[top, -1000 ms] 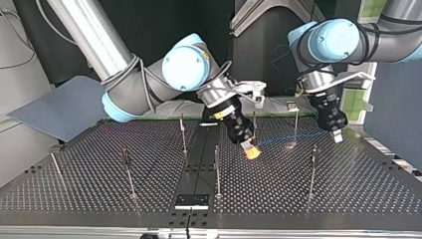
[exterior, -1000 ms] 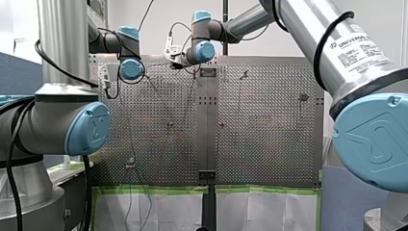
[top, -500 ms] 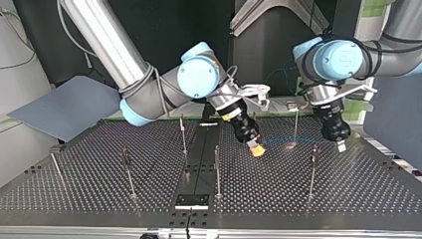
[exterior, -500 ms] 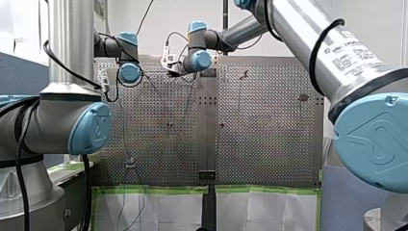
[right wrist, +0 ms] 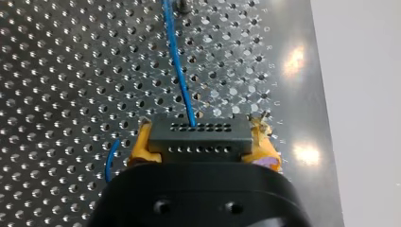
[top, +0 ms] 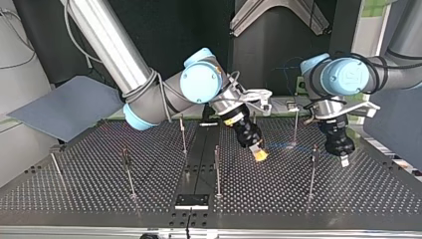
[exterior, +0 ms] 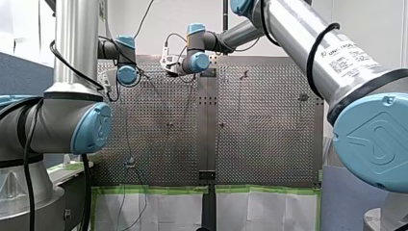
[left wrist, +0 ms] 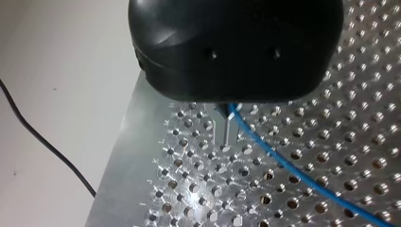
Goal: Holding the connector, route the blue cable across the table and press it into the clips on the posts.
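- Thin posts [top: 217, 172] stand about the perforated desk [top: 99, 194]. One rises just beside my right claw [top: 259, 154], and another stands near my left claw [top: 344, 159].
- My right claw is clamped on the black connector [right wrist: 200, 137] between yellow pads [right wrist: 142, 144]. The blue cable [right wrist: 178, 66] leaves the connector and runs over the desk.
- My left claw is narrow, its metal fingers [left wrist: 226, 133] pinching the blue cable just above the desk.
- A label [exterior: 353, 48] on my right arm reads "UNIVERSAL"; single letters are printed along the desk's edge.
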`<control>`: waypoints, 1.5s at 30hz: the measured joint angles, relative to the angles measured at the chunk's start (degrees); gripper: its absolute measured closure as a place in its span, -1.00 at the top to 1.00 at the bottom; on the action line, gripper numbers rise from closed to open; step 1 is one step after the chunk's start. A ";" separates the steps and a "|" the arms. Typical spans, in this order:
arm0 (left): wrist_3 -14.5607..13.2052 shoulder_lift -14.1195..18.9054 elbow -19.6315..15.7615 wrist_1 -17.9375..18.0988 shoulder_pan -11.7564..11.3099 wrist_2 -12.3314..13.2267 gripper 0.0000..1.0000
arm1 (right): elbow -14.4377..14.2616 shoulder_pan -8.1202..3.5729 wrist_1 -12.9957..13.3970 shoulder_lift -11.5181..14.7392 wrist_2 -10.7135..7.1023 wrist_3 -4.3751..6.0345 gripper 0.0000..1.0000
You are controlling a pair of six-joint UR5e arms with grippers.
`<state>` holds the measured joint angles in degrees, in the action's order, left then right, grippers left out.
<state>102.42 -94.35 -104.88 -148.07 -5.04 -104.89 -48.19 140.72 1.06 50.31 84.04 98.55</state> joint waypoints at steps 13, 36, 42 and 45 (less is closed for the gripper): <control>0.76 -5.94 3.70 1.28 -1.77 4.16 -1.00 | 1.08 -0.76 0.01 -0.07 -0.01 -0.01 -1.00; 1.92 -5.64 3.59 -7.04 -2.45 1.11 1.00 | 1.11 -0.93 -1.08 -0.07 3.73 -0.31 -1.00; 2.64 -4.06 3.23 -9.97 -2.48 1.29 1.00 | 1.12 -0.93 -1.69 -0.07 5.13 -0.79 -1.00; 3.25 -3.32 2.77 -11.39 -2.41 1.60 1.00 | 1.19 -0.93 -1.78 -0.07 5.23 -0.92 -1.00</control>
<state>105.67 -97.67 -102.11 -159.46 -7.45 -103.29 -46.99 139.79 -0.72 50.24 89.27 97.64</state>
